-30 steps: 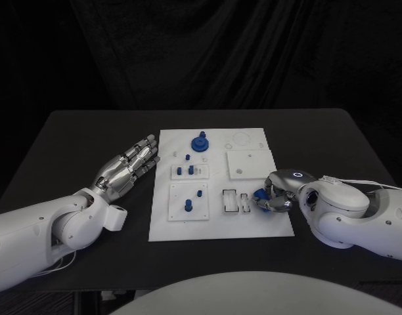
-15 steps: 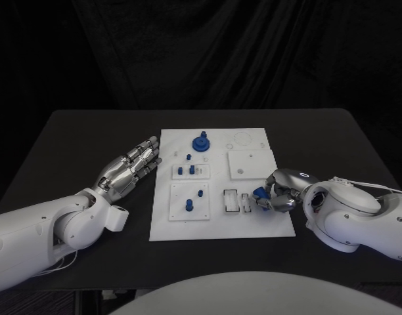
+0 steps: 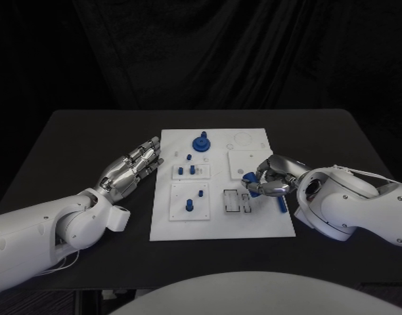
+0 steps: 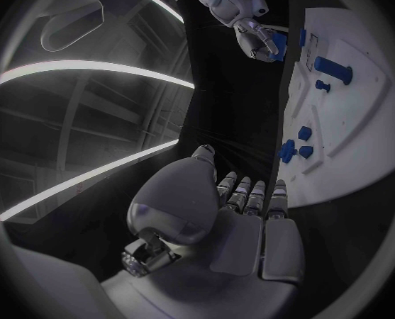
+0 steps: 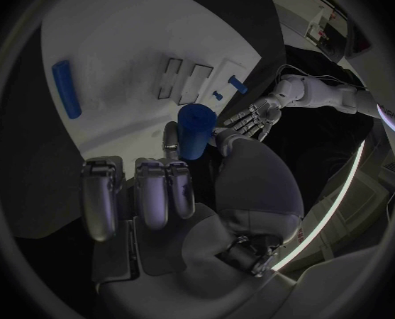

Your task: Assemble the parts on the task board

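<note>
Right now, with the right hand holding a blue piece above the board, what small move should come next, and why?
Probably carry the blue peg toward a free hole or slot and lower it upright. The right hand pinches it clear above the white board, so it is lifted but not seated. Another blue piece lies loose beside the hand. The left hand rests open by the board's edge.

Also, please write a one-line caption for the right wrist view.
Right hand holds a blue cylindrical part above the white task board.

Blue cylinder part [image 5: 196, 130] raised over white task board [image 3: 218, 226], pinched by fingers [image 5: 171, 184].
</note>
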Controlling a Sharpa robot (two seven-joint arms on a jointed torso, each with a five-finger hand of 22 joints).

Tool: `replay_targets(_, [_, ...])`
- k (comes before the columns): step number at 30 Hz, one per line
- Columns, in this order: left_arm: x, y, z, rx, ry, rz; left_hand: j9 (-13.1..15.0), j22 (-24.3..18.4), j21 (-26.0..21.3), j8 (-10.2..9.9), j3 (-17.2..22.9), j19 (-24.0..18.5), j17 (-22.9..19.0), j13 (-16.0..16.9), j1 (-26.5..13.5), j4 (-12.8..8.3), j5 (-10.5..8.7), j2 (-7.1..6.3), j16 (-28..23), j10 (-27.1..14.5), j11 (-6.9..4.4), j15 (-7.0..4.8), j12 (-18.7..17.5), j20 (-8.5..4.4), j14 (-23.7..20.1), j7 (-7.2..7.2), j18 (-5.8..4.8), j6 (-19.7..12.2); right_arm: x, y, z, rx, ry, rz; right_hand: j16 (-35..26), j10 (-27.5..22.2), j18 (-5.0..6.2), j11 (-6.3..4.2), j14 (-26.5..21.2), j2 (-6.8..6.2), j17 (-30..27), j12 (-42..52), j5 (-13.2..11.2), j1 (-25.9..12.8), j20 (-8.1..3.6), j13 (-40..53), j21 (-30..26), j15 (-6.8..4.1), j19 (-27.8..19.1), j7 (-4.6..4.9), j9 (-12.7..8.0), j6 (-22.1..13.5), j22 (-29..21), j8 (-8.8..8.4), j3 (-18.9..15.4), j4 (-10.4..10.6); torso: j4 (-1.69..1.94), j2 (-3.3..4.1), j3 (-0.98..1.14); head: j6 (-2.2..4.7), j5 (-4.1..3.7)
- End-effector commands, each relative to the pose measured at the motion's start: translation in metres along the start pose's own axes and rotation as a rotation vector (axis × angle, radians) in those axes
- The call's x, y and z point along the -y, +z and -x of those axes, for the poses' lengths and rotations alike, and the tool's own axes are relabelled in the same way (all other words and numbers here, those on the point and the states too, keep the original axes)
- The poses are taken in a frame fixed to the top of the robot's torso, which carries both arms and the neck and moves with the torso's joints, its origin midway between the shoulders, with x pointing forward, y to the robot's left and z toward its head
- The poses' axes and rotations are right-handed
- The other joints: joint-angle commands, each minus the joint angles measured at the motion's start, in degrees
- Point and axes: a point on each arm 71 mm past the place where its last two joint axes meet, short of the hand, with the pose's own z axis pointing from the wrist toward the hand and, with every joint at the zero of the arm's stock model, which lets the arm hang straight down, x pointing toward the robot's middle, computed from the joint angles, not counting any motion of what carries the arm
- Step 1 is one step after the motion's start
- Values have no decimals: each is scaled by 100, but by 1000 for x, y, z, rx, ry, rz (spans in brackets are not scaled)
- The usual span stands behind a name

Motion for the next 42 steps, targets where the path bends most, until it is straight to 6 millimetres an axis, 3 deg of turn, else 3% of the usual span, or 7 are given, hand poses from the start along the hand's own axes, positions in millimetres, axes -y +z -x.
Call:
replay_targets(1, [0,1,-2,-10,-13,-8,5,9,-2,23,37,-4,-10,7,65,5,-11,1,-21,8,24,50,34,47,-2,21,102,9,0,1,-5,-28,58,-10,17,616,-44,-41,593,177,1509,15,-29,176,-46,1509,15,-48,615,-137,17,-22,1507,4,301,-225,20,-7,-14,-1,-10])
replay_targets(17, [-7,-6,-1,-3,-22,8,7,10,-1,30,45,-3,-10,10,68,6,6,3,-21,14,40,65,55,55,-2,28,97,19,-3,7,-26,-47,-6,-11,17,616,-40,6,593,172,1509,15,-350,65,-27,1509,4,-15,607,-76,-27,-104,1502,-189,249,-11,16,8,-8,-1,2])
replay_targets(25, [-10,-6,-2,-6,-27,15,9,11,-1,36,55,-2,-10,9,78,-1,28,4,-21,15,43,77,52,62,-2,33,92,28,-2,11,-29,-59,-26,-24,17,616,-34,49,593,233,1509,15,-782,-71,6,1509,-16,21,594,-30,-87,-88,1493,-340,143,92,16,13,-5,-1,-4])
replay_targets(28, [-11,-7,-2,-6,-28,17,9,11,-1,36,55,-2,-10,9,78,-1,28,4,-21,15,43,77,52,62,-2,33,92,28,-2,12,-30,-70,-35,-23,17,616,-28,69,593,265,1509,15,-1014,-212,24,1509,-32,38,583,-8,-122,-72,1487,-417,47,101,7,19,-6,-1,28])
replay_targets(30, [-11,-7,-1,-4,-28,17,10,12,0,41,61,-1,-10,10,83,-5,38,4,-21,16,40,85,59,66,-2,39,89,37,-2,13,-31,-75,-38,-21,17,616,-25,96,593,244,1509,15,-800,-463,43,1509,-42,60,577,22,-161,-59,1482,-497,-172,97,0,17,-13,-1,50])
replay_targets(34, [-11,-8,0,0,-26,16,12,13,1,46,66,0,-10,11,88,-10,42,2,-21,17,30,95,63,73,-2,45,85,47,-2,14,-33,-86,-44,-17,17,616,-19,109,593,294,1509,15,-1087,-607,61,1509,-62,75,564,34,-214,-48,1474,-597,-424,100,3,12,-19,-1,56])
replay_targets(42, [-13,-8,0,1,-27,19,12,14,1,47,67,0,-10,11,90,-11,43,2,-21,18,27,98,64,75,-2,47,84,48,-2,14,-36,-104,-53,-19,17,616,-15,113,593,381,1509,15,-1362,-681,68,1509,-73,80,558,38,-250,-17,1469,-673,-626,103,22,2,-6,-1,42])
